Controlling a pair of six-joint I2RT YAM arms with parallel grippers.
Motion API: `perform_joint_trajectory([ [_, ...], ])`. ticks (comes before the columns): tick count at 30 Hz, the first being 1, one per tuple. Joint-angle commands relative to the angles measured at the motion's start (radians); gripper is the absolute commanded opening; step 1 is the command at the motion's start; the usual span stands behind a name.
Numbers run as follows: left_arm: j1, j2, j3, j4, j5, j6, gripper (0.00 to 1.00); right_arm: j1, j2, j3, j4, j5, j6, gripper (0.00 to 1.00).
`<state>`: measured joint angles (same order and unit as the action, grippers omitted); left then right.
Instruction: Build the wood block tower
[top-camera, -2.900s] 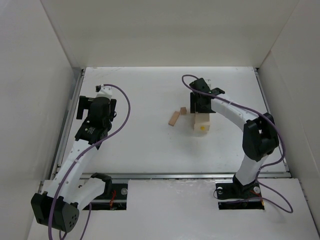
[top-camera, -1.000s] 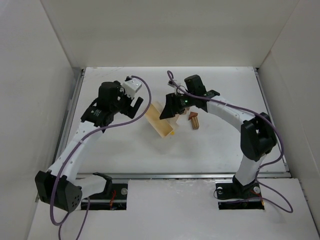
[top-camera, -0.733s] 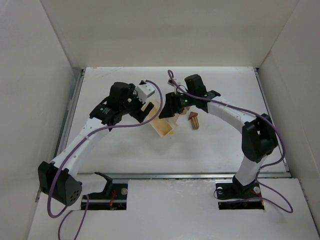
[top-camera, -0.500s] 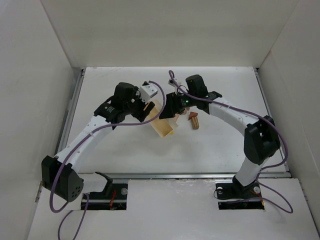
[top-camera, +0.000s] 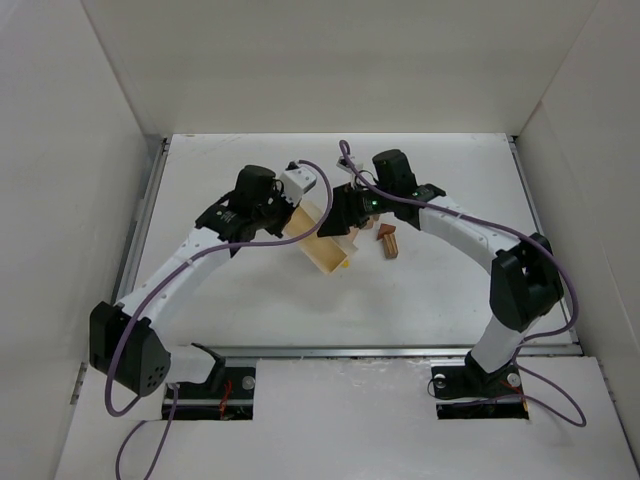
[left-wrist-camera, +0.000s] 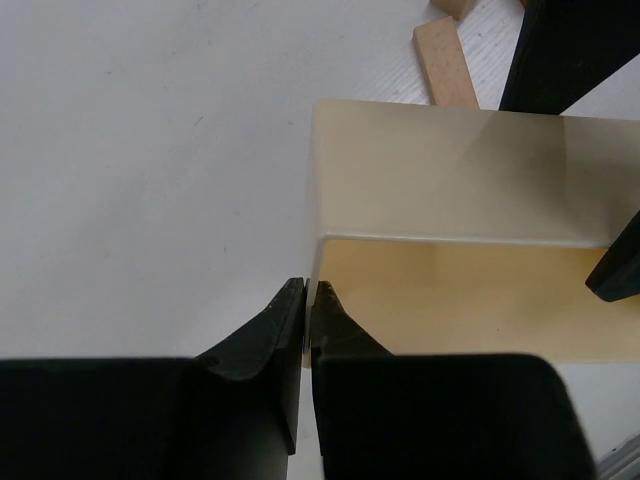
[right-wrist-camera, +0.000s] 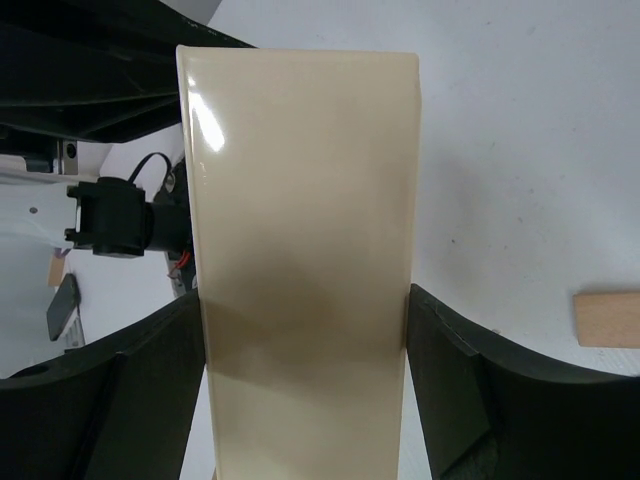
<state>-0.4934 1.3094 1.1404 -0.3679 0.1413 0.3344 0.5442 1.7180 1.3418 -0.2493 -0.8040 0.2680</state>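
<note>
The pale yellow box (top-camera: 322, 243) hangs tilted above the table, held from both sides. My left gripper (top-camera: 293, 216) is shut on its thin left wall; in the left wrist view the two fingertips (left-wrist-camera: 290, 300) pinch that wall edge of the box (left-wrist-camera: 460, 190). My right gripper (top-camera: 343, 224) is shut across the box's width, a finger (right-wrist-camera: 450, 380) pressed on each side of the box (right-wrist-camera: 300, 200). Two loose wood blocks, one tan and one reddish-brown, lie side by side on the table just right of the right gripper.
A loose tan block (left-wrist-camera: 446, 62) lies on the table beyond the box, and its end also shows in the right wrist view as a tan block (right-wrist-camera: 607, 319). White walls (top-camera: 60, 200) enclose the table on three sides.
My left arm has swung right to the box and its jaws have closed on the box's wall. The right gripper has lifted the box off the table.
</note>
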Motion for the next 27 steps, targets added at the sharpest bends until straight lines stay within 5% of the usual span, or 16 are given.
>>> perform_joint_trajectory([
  [1,0.01,-0.001,0.032,0.04,-0.029,-0.044,0.0,0.011,-0.051,0.005,0.047,-0.054,-0.018,0.0],
  [3,0.01,-0.001,0.022,0.029,-0.019,-0.054,0.0,0.011,-0.041,0.005,0.036,-0.044,-0.018,0.05],
  [5,0.01,-0.001,0.004,0.029,-0.019,-0.063,0.0,0.011,-0.041,0.014,0.024,-0.029,-0.027,0.26],
  [11,0.01,-0.033,-0.044,0.04,-0.017,-0.063,0.0,0.011,-0.012,0.023,0.015,0.005,-0.027,0.61],
  [25,0.085,0.019,-0.099,0.03,0.043,-0.101,0.0,-0.081,0.049,0.033,0.015,0.081,0.033,0.9],
  [27,0.107,0.037,-0.099,0.03,0.052,-0.101,0.0,-0.093,0.058,0.033,0.024,0.097,0.042,1.0],
])
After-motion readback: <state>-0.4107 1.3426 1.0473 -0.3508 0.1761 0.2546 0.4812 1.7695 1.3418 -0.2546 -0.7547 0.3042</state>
